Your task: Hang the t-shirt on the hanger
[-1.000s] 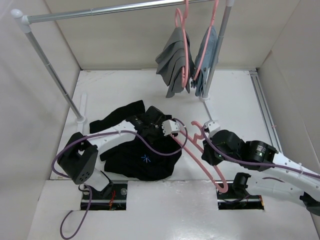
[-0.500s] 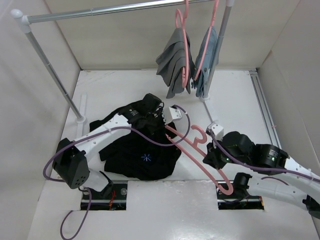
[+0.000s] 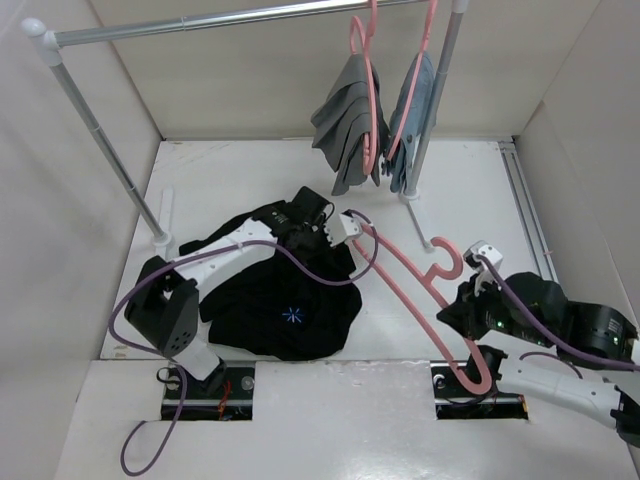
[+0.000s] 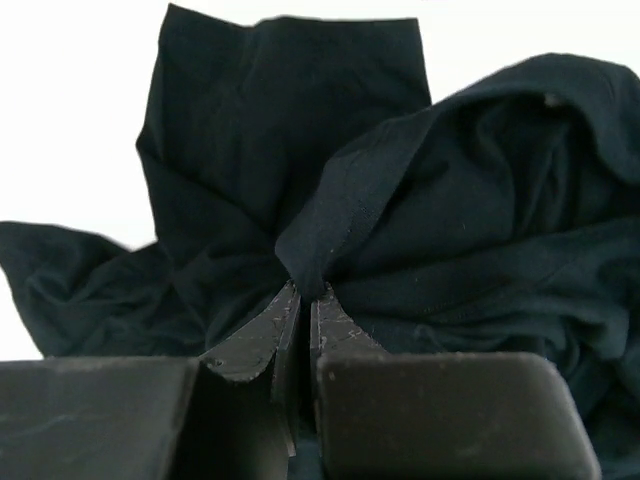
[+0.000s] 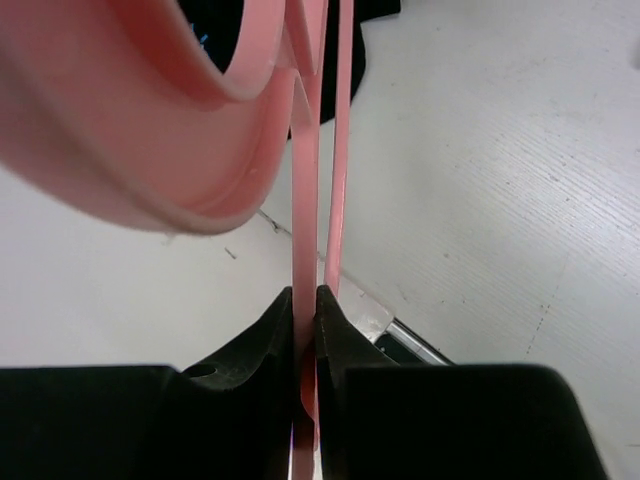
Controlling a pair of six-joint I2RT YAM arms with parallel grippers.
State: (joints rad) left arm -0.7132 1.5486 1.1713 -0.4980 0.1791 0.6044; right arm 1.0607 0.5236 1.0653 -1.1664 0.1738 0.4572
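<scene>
The black t-shirt (image 3: 280,300) lies crumpled on the white table, left of centre. My left gripper (image 3: 312,236) is at the shirt's far right edge, shut on a raised fold of its fabric; the left wrist view shows that pinched fold (image 4: 330,230) between my shut jaws (image 4: 304,296). My right gripper (image 3: 456,312) is shut on the pink hanger (image 3: 400,275), which slants from the shirt's far right edge toward the near right, hook (image 3: 447,262) up. In the right wrist view the jaws (image 5: 305,300) clamp one hanger bar (image 5: 304,200).
A metal rail (image 3: 200,22) crosses the back, with posts on the table at the left (image 3: 110,150) and centre right (image 3: 432,95). Two pink hangers on it carry a grey garment (image 3: 348,120) and a blue-grey garment (image 3: 412,115). White walls enclose the table.
My right gripper has carried the hanger to the right and up, hook now farther right. My left gripper has moved away and up a little, still holding the shirt fold.
</scene>
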